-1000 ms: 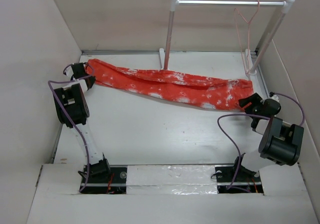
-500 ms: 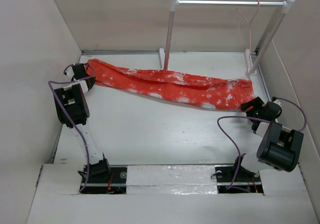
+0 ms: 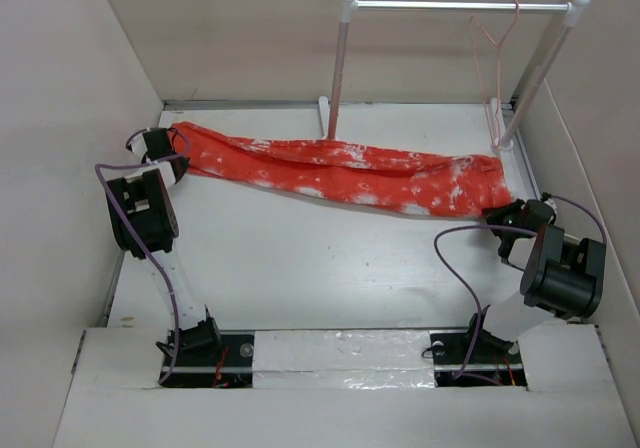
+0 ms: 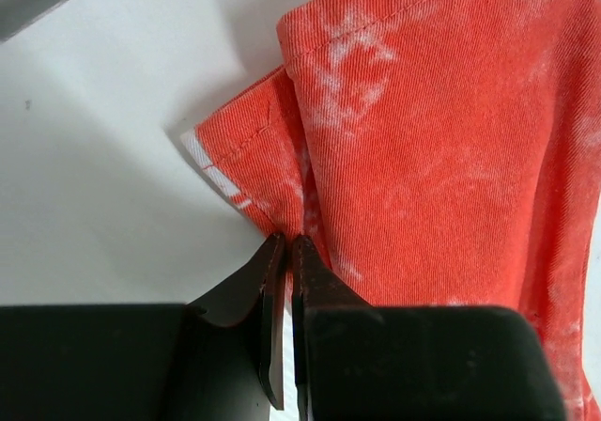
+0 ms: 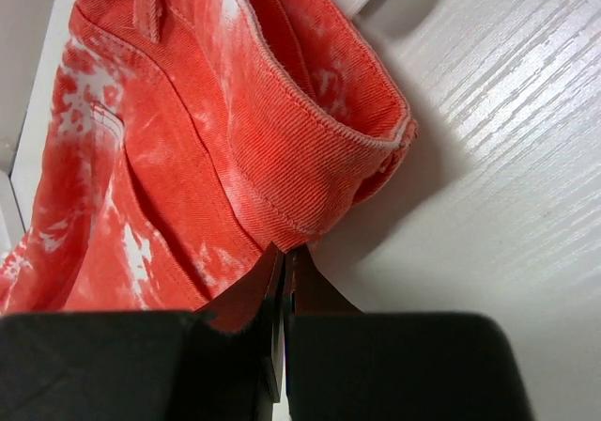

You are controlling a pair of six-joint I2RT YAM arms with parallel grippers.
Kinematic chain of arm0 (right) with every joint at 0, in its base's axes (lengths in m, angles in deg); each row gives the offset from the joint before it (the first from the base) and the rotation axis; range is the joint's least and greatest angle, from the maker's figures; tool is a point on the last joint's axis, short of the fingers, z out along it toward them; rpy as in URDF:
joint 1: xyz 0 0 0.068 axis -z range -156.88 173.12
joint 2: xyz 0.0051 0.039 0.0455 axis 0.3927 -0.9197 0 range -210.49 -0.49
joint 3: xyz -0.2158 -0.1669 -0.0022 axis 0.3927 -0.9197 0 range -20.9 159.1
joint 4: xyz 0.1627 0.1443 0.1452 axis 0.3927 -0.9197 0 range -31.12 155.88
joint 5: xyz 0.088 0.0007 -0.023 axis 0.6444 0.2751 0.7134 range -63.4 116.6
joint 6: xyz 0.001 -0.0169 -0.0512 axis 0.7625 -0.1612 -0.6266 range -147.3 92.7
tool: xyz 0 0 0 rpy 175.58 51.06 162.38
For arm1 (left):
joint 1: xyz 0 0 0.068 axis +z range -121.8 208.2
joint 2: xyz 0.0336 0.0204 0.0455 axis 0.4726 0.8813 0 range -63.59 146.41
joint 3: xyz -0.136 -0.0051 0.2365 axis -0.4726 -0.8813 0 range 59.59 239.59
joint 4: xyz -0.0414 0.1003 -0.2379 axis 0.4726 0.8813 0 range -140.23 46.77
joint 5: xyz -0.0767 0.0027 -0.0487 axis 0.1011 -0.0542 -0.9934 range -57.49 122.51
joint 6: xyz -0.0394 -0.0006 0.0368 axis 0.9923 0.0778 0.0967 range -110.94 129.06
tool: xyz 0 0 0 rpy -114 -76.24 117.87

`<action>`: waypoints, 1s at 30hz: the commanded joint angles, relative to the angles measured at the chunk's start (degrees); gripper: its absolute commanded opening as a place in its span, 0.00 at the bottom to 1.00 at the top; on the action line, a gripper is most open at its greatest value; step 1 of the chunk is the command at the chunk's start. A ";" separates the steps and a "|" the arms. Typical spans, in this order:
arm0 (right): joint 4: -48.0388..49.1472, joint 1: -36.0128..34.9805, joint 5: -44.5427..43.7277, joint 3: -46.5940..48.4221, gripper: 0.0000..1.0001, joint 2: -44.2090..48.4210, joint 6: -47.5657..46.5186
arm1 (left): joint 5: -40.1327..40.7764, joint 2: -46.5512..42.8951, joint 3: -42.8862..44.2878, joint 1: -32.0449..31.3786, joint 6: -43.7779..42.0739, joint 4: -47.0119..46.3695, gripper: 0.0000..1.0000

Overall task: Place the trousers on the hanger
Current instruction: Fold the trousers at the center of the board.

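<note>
The bright orange-red cloth trousers with white splotches (image 3: 340,173) lie flat and stretched lengthwise across the far part of the white worktop (image 3: 300,268), from near its far-left corner slanting to its right edge, with the waistband end at the right and the leg hems at the left. Each end is taken by an arm, which would explain why the cloth lies drawn out long. The left end effector (image 4: 286,242) has its black fingers pressed together right on the folded hem corner, pinching what looks like only a thin bite of cloth. The right end effector (image 5: 282,250) is likewise closed at the lower edge of the waistband, its tips nipping the seam; how deep that hold goes cannot be told. Holding both ends seems meant to let the arms lift the trousers as one span instead of a heap. The thin pinkish-red wire hanger (image 3: 493,88) hangs by its hook from the right end of the white metal rail with posts (image 3: 460,6) at the far-right corner, just beyond the waistband end and clear of the cloth, so the right arm has the shorter way to it
</note>
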 commanded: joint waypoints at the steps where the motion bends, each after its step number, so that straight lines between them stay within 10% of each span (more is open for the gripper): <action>1: 4.12 -0.16 0.34 -2.23 0.00 3.10 -0.45 | 4.51 -5.05 -1.85 0.62 -2.38 3.54 0.00; 11: -9.41 6.87 0.95 -7.68 0.00 22.62 -9.77 | 12.43 -13.14 -6.33 1.15 -6.15 8.82 0.00; 18: -10.21 11.18 5.94 -7.51 0.00 22.99 -11.53 | 12.08 -15.94 -8.52 1.15 -5.98 14.01 0.51; 30: -3.97 10.65 9.13 -8.83 0.00 18.06 -11.71 | -2.15 -18.59 -14.85 0.62 -2.73 4.79 0.70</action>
